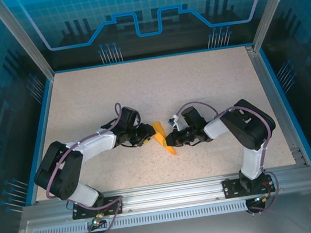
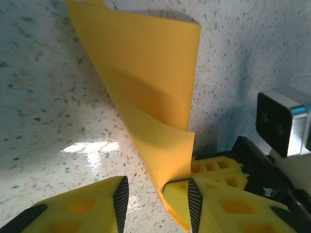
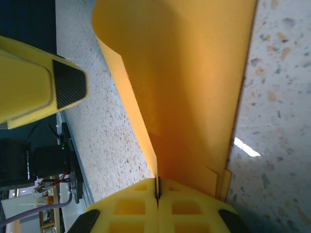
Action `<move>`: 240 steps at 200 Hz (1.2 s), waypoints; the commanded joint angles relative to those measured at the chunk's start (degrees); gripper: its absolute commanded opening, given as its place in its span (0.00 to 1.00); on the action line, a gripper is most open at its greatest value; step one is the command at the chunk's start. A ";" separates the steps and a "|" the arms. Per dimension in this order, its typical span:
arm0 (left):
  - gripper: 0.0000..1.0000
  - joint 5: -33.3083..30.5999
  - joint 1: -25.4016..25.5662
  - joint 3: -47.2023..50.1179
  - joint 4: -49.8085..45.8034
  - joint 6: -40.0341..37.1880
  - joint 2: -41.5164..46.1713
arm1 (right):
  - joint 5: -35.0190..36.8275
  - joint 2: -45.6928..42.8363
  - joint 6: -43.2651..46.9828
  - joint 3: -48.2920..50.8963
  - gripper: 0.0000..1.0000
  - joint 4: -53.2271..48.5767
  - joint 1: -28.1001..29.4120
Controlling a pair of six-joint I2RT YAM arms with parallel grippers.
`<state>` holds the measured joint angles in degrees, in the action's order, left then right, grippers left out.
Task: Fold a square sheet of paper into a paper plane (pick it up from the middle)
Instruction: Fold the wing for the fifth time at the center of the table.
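the paper (image 1: pixel 163 137), partly folded and curling upward, lies just toward 6 o'clock of the table (image 1: pixel 95 96) centre, between both grippers. the right gripper (image 3: pixel 157 187), at the paper's 3 o'clock, is clenched on its edge. the left gripper (image 2: pixel 155 189), at 9 o'clock, is released, jaws apart, with the paper clear of both.

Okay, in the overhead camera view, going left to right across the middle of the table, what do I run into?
White and black left arm → left gripper, yellow-fingered → bright orange folded sheet of paper → right gripper, clamping the paper → white and black right arm.
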<state>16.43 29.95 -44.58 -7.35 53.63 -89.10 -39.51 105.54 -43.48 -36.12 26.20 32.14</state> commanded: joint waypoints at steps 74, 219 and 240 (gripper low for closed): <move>0.41 1.16 0.98 -1.72 4.39 3.32 -2.45 | 13.92 -6.61 2.85 5.18 0.00 -3.40 2.44; 0.42 0.54 0.92 -0.25 6.30 5.70 0.50 | 16.29 -8.49 1.76 9.02 0.00 2.17 4.69; 0.42 0.32 0.92 -0.46 5.64 4.95 0.42 | 10.35 -6.70 2.17 7.52 0.00 2.55 3.36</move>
<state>16.56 30.65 -45.17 -1.56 59.66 -90.15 -22.13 95.46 -40.73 -27.55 28.97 37.01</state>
